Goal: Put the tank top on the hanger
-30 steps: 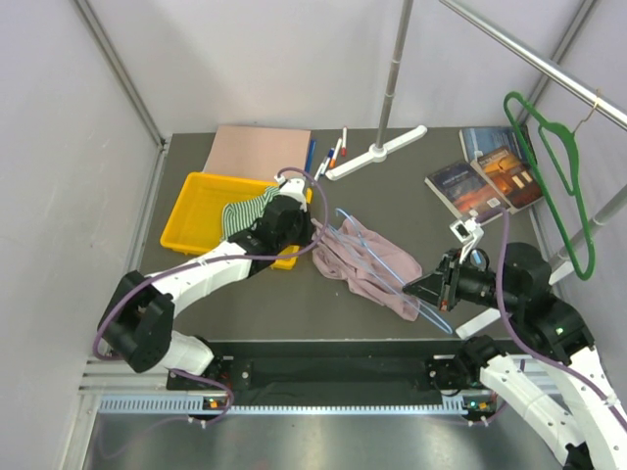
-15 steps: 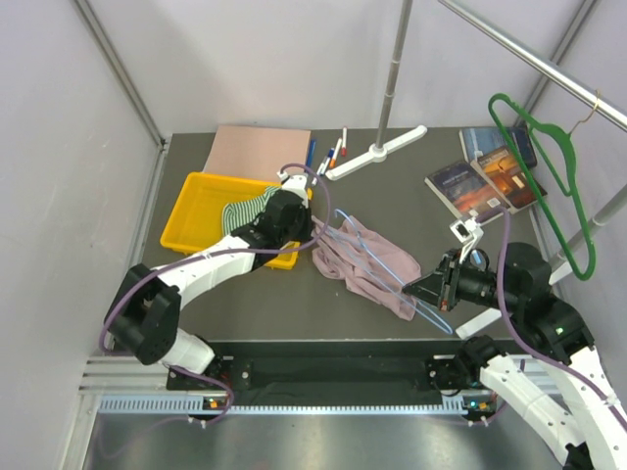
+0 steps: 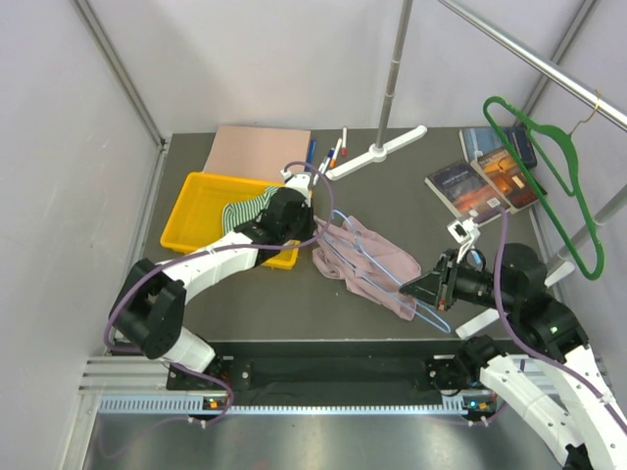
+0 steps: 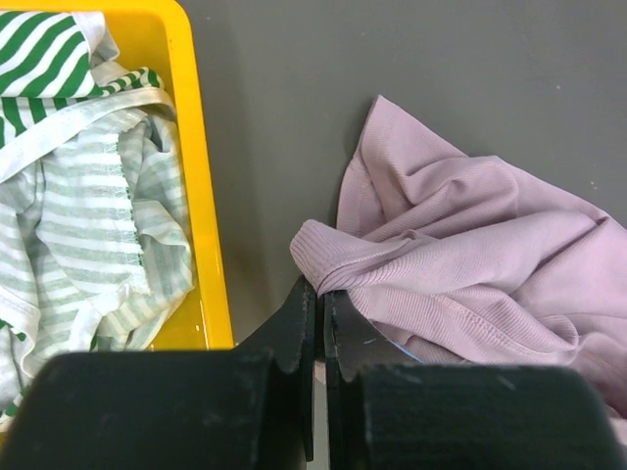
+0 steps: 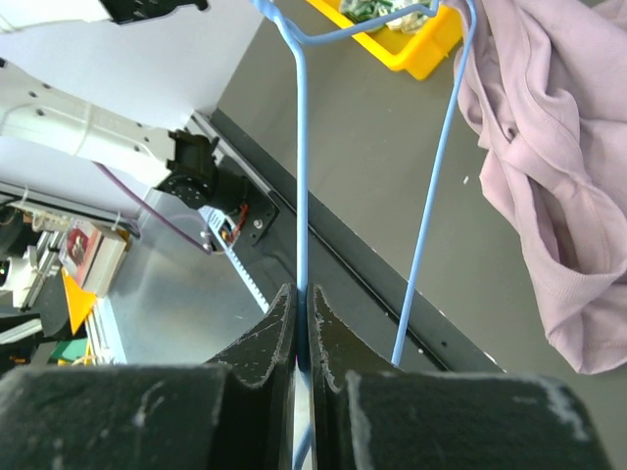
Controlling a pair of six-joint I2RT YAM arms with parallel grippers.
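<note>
Left end effector (image 3: 315,228) sits just off the near right corner of the yellow tray (image 3: 186,235). In the left wrist view, the end effector (image 4: 320,294) has its fingers pressed together on the folded, ribbed edge of the tank top (image 4: 470,274), pinching a small bit of the fabric.

Tank top (image 3: 364,257) lies bunched mid-desk, just right of the tray and between the two arms. Most of it rests on the dark desk (image 3: 245,294), and its near end trails toward the right arm.

Right end effector (image 3: 423,291) reaches in from the right. In its wrist view, the end effector (image 5: 302,294) has its fingers squeezed shut on one long side of the hanger (image 5: 301,147), with the blue wire running straight out between the tips. The second side runs roughly alongside the first and passes the edge of the tank top (image 5: 549,147).

From above, the hanger (image 3: 340,215) lies slantwise across the tank top, its far end near the left end effector. Cannot tell whether any wire passes through a strap or opening.

A green-and-white striped cloth (image 4: 88,196) is heaped inside the tray (image 4: 201,196). A pink board (image 3: 257,152) and markers (image 3: 333,155) are at the back. Books (image 3: 485,181) are back right. A green hanger (image 3: 549,162) hangs from the rail on the right.
</note>
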